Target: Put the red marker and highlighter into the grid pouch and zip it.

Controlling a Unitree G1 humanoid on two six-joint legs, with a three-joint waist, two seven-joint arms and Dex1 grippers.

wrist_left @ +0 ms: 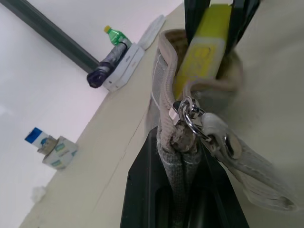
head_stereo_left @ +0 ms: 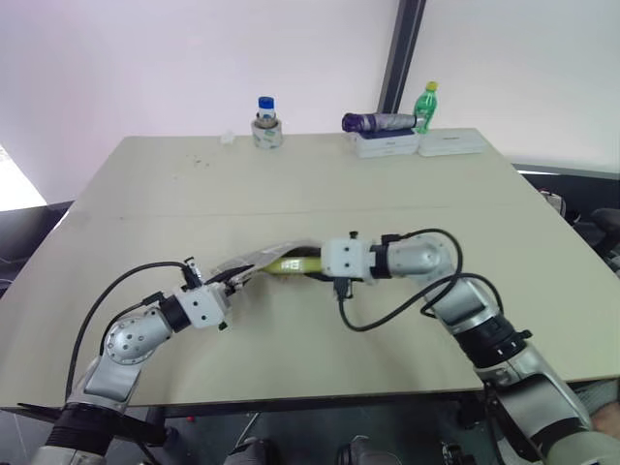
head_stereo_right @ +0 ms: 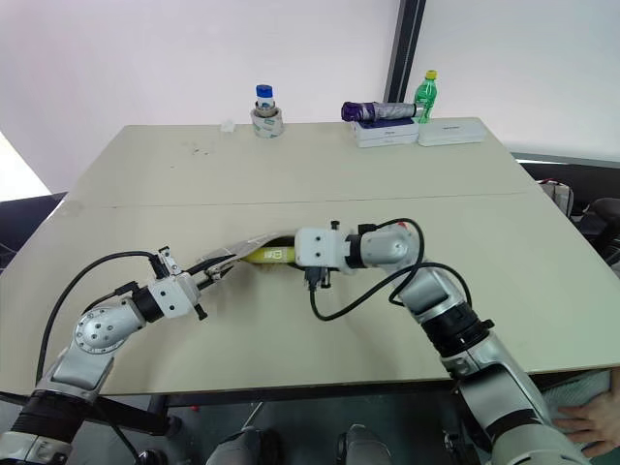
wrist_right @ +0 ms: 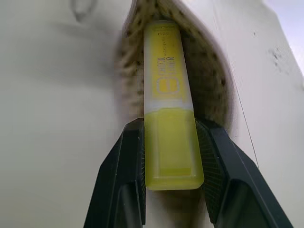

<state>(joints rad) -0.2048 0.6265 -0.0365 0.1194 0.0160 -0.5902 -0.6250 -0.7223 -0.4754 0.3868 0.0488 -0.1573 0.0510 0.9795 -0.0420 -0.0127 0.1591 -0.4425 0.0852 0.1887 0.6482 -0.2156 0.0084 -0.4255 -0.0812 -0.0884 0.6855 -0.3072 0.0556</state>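
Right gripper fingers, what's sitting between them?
The yellow highlighter, clamped between the right gripper's fingers, nose entering the grid pouch; seen in the right wrist view.

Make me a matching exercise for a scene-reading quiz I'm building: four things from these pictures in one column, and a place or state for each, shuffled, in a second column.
Things:
1. highlighter
2. grid pouch
3. green bottle
4. left gripper

States or places:
A. at the table's far edge, beside white boxes
B. clamped between the right gripper's fingers, tip at the pouch mouth
C. shut on the pouch's edge by the zipper pull
D. mouth held open, unzipped

Pairs: 1-B, 2-D, 3-A, 4-C
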